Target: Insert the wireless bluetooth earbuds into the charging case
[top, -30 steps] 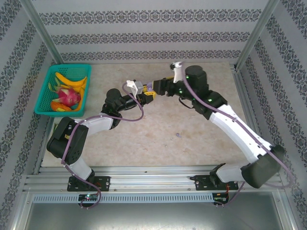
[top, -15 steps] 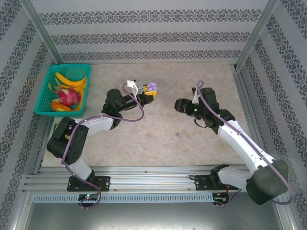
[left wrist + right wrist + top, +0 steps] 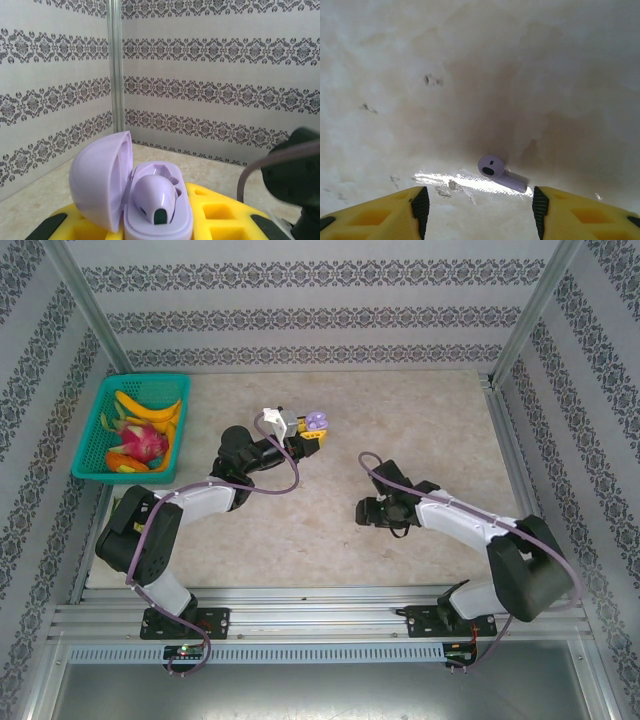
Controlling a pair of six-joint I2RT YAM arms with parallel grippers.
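Observation:
My left gripper (image 3: 308,436) is held up above the table, shut on the light purple charging case (image 3: 315,421). In the left wrist view the case (image 3: 182,222) sits between the yellow fingers (image 3: 220,210) with its lid (image 3: 97,180) swung open to the left. One purple earbud (image 3: 152,197) rests in it. My right gripper (image 3: 368,511) is low over the table centre. It stands open, with a second purple earbud (image 3: 492,167) lying on the table just ahead of its fingertips (image 3: 420,205), between them and untouched.
A green basket (image 3: 95,425) of fruit stands at the back left of the beige table (image 3: 440,430). Metal frame posts rise at the back corners, and patterned walls close in three sides. Small dark specks (image 3: 432,80) mark the tabletop.
My right arm has swung away from the case, down and toward the near side, and now hovers low over the table earbud with its jaws a little narrower. The left arm has stayed still.

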